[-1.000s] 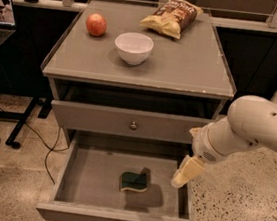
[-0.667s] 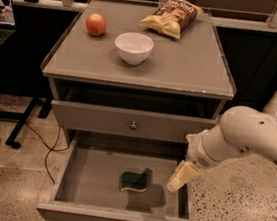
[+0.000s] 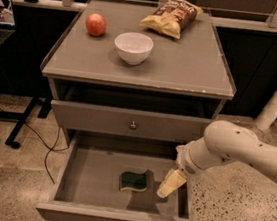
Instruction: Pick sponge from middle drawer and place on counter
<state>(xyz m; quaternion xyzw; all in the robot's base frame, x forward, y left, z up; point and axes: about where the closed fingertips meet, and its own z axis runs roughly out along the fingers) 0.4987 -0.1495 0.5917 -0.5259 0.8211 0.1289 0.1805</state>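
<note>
since the small dark green rectangular sponge with wavy edges (image 3: 134,181) lies free on the flat floor of the wide shallow grey middle drawer (image 3: 84,186), a little right of that drawer's centre, the step in hand is judged to be the reach for the grasp, and no lift is begun. the cream-coloured tapered gripper (image 3: 169,184) is seen inside the drawer, near its right wall and just beside the sponge. nothing is held by it, and whether it is spread wide or drawn narrow cannot be told, since it is seen as a single tapered shape. for the next move, a short shift toward the drawer's centre is called for, so that the sponge is straddled before closing. the sponge would then need to be raised past the closed grey drawer front (image 3: 87,117) above the open drawer and set on the large flat matte grey counter (image 3: 184,68) over it, away from the round white bowl (image 3: 133,47), the red apple (image 3: 95,24) and the yellow crisp bag (image 3: 172,17) standing there. the drawer's right rear corner is covered by the pale rounded arm (image 3: 234,152), which is cut off at the picture's edge. the drawer's own knob is in full view near the bottom, and contact between gripper and sponge is hard to judge.
</note>
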